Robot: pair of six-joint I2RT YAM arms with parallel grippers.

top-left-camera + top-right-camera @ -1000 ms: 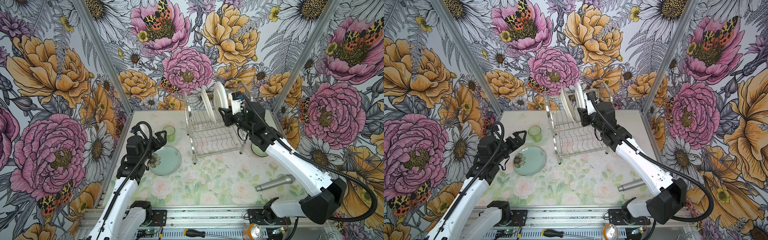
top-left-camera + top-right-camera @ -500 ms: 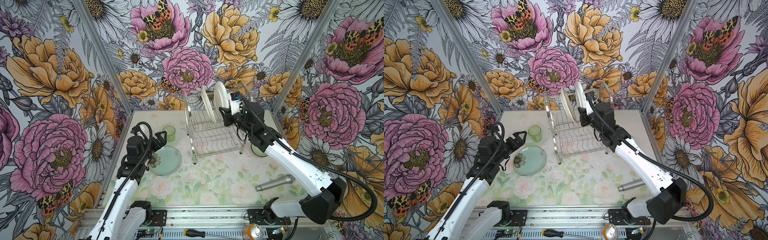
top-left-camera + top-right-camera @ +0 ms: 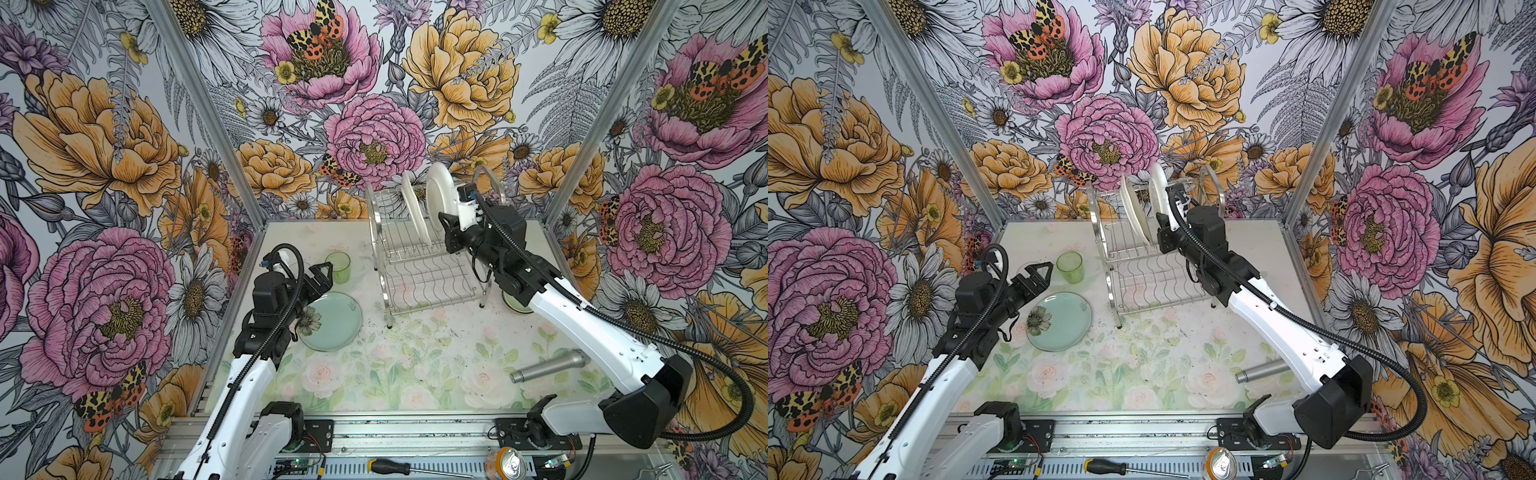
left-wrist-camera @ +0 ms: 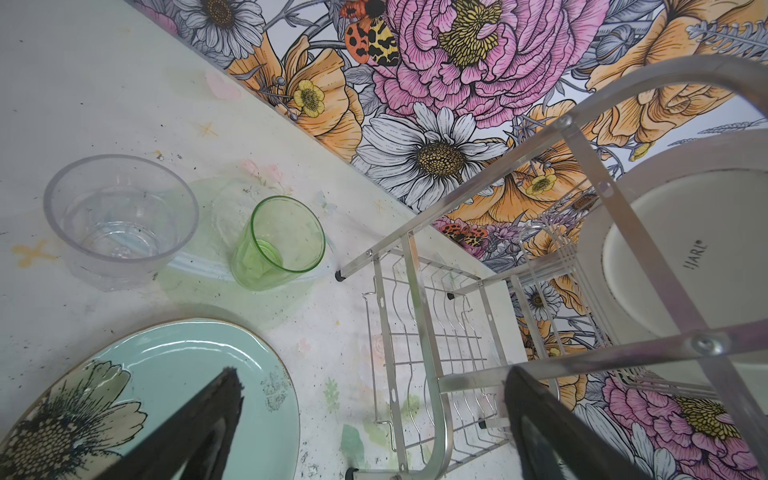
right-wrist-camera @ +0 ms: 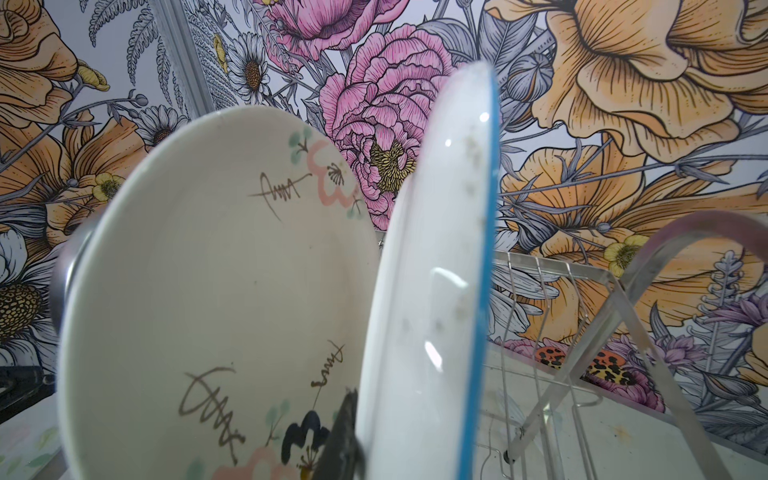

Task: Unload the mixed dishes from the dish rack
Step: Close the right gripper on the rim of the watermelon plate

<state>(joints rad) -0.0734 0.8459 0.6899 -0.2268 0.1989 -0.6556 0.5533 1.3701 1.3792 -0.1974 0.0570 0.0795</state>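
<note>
On your left, the left end effector (image 3: 1047, 275) hangs with its jaws wide apart and empty above the near edge of the mint green plate (image 3: 332, 320), which lies flat on the bench (image 3: 415, 365). Just behind it stand the clear glass (image 4: 120, 216) and the green tumbler (image 3: 338, 266), upright and side by side. They look like an unloaded group, kept clear of the rack's foot so nothing gets knocked.

At the middle, the dish rack (image 3: 428, 286) has a bare lower shelf. Two plates stand on edge in its upper slots: the cream plate (image 5: 216, 270) with its drawings and, to its right, the white blue-rimmed plate (image 5: 436, 270). Standing them in slots keeps their rims exposed, so you can pinch them from the side.

Your right end effector (image 3: 444, 218) is at the white plate's lower edge. One finger (image 5: 345, 432) sits in the gap between the two plates, close against the white one. The other finger is hidden behind it, so you cannot tell whether the plate is clamped.

Further right, a pale green bowl (image 3: 513, 306) shows partly behind the arm, and the grey metal cylinder (image 3: 548, 365) lies on its side nearer the front.

The bench wears a pale rose print with dark specks, and bold floral wallpaper covers all three walls
</note>
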